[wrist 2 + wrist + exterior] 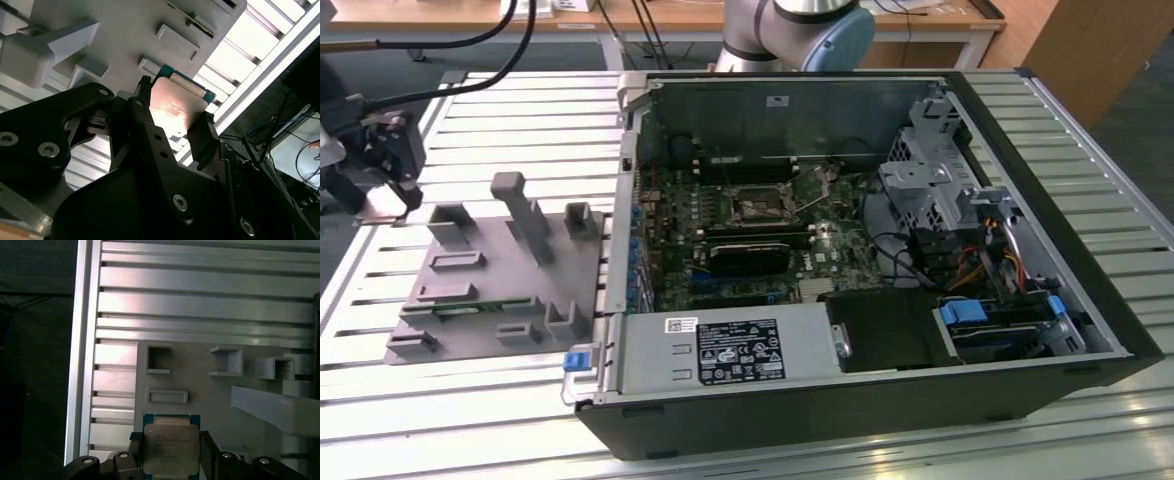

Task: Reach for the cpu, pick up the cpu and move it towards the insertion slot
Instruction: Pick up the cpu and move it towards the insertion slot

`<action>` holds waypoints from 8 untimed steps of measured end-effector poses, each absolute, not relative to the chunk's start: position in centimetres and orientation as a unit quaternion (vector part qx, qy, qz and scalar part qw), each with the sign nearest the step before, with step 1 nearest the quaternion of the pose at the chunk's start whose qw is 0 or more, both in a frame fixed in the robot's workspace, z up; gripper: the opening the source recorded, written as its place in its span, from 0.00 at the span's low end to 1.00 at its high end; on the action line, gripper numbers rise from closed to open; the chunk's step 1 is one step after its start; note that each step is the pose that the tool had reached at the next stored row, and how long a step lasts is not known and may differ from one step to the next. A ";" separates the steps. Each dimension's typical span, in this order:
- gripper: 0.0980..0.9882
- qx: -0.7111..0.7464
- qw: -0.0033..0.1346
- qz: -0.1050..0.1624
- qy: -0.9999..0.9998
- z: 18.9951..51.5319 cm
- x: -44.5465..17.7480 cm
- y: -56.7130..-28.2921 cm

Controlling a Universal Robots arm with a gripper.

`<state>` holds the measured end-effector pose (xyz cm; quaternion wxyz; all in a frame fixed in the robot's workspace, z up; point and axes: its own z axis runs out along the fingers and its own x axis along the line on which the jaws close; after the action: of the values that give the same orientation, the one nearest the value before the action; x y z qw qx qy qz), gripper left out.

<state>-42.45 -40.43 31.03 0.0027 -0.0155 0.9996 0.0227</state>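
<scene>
The cpu (170, 447) is a flat square chip with a silver top and a green rim, also seen from the second wrist view (175, 107). My gripper (170, 456) is shut on it, one black finger (142, 100) on each of two opposite edges. It hangs well up in the air, near the tray's outer edge. In the exterior view my gripper (383, 195) is at the far left, beside the tray's back corner. The insertion slot (758, 207), a silvery frame with a thin lever, sits on the motherboard inside the open computer case, well off to the exterior view's right of my gripper.
The grey tray (480, 290) carries upright posts (520, 210) and small blocks. The black computer case (881, 400) lies open on a slatted metal table (454, 420), with its power supply, drive cage and cables around the motherboard. The table's edge runs close beside the tray.
</scene>
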 end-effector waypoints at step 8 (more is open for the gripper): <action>0.50 -0.015 0.003 0.023 1.000 32.0 -42.4 -40.4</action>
<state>-42.45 -40.43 32.03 0.0027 -0.0155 0.9996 0.0227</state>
